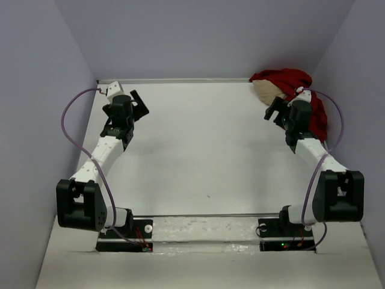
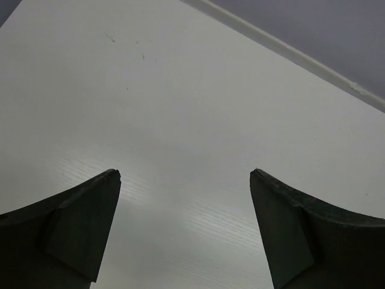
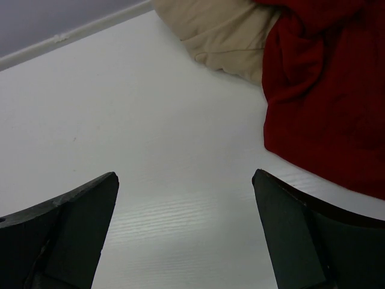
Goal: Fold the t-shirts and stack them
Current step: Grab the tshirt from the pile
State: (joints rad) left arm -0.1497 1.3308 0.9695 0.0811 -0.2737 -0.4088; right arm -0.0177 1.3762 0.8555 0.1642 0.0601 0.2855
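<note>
A crumpled dark red t-shirt (image 1: 295,84) lies heaped in the far right corner of the white table (image 1: 204,150), with a tan t-shirt (image 1: 264,90) poking out at its left side. In the right wrist view the red t-shirt (image 3: 325,90) fills the upper right and the tan t-shirt (image 3: 225,36) lies beside it. My right gripper (image 1: 274,110) hovers just left of the heap, open and empty (image 3: 185,180). Far across the table at the back left, my left gripper (image 1: 139,102) is open too, with only bare table between its fingers (image 2: 185,176).
Grey walls close the table in at the back and both sides. A pale strip (image 2: 283,48) marks the table's far edge. Purple cables loop off both arms. The arm bases (image 1: 204,235) sit at the near edge.
</note>
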